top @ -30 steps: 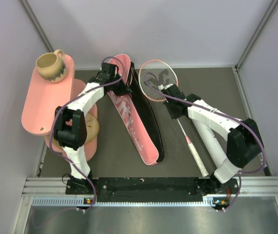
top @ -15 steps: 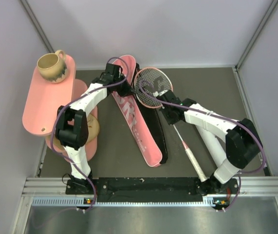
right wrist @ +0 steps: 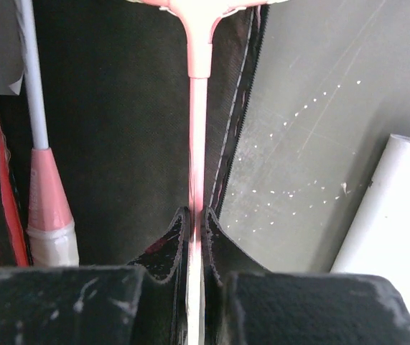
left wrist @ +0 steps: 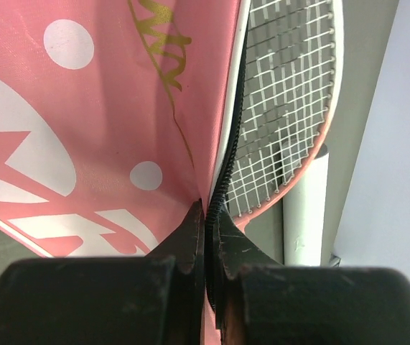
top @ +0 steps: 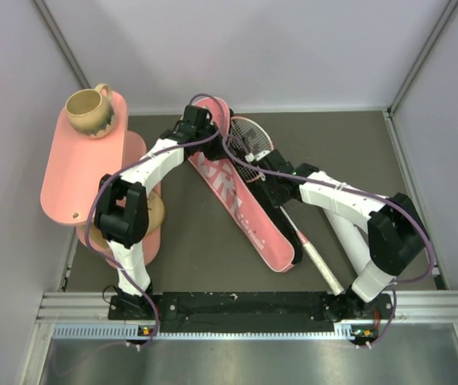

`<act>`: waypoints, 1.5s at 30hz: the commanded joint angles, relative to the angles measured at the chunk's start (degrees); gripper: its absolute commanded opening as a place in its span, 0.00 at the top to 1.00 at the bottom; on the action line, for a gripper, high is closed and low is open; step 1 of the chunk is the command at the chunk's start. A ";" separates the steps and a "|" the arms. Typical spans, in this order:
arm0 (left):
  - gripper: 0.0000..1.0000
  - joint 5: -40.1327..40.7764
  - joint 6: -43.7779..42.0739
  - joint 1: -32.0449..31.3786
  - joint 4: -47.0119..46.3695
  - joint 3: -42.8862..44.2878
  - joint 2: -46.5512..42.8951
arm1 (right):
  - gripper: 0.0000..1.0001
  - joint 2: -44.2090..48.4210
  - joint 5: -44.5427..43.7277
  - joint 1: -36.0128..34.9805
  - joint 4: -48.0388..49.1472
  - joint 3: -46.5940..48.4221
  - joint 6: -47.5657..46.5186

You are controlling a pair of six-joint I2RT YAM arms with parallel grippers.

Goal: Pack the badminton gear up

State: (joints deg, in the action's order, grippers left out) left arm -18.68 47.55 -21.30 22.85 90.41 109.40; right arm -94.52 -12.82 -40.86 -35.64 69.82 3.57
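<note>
The pink bag (top: 237, 204) lettered "SPORT" lies slantwise mid-table. My left gripper (top: 204, 128) is shut on its zip edge (left wrist: 227, 151) at the far end, holding the flap up. A pink-framed racket's head (top: 249, 143) sits in that opening, and its strings show in the left wrist view (left wrist: 283, 93). My right gripper (top: 270, 178) is shut on this racket's pink shaft (right wrist: 198, 108); its white grip (top: 322, 269) trails toward the near right. A second racket (right wrist: 47, 194) lies inside the bag's black lining. The white tube (left wrist: 305, 215) lies beside the bag. No shuttlecocks show.
A pink oval tiered table (top: 72, 172) stands at the left with a tan mug (top: 92, 108) on its top tier, close to my left arm's elbow. The white tube also shows at the right of the right wrist view (right wrist: 391, 215). Walls close the back and sides.
My right gripper has pushed the racket left and nearer, so its head has gone into the bag's mouth. My left gripper has moved right with the flap. The bag's near end has swung right.
</note>
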 commanded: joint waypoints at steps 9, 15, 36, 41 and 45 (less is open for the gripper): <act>1.00 -5.84 -5.10 0.03 -6.86 1.00 -0.51 | 1.00 6.63 4.65 -1.85 4.96 -4.08 -1.03; 1.00 -9.35 -3.17 -2.69 -9.22 -0.58 -0.86 | 1.00 2.24 1.92 -1.50 9.00 1.80 6.52; 1.00 -23.95 12.83 -7.00 -26.45 -8.06 -1.65 | 1.00 -7.61 -4.05 3.42 45.11 -1.16 21.29; 1.00 -24.56 14.32 -7.09 -28.21 -8.41 -1.04 | 0.96 -7.52 -3.89 3.16 44.88 -3.73 25.78; 1.00 -24.74 13.89 -6.91 -27.95 -8.15 -0.69 | 0.73 -5.78 2.52 3.68 35.92 -1.80 23.86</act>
State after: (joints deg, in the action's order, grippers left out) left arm -33.47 58.43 -25.80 0.49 81.62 110.32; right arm -102.45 -13.96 -37.69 -1.08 65.54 26.89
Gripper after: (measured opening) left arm 0.032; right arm 0.153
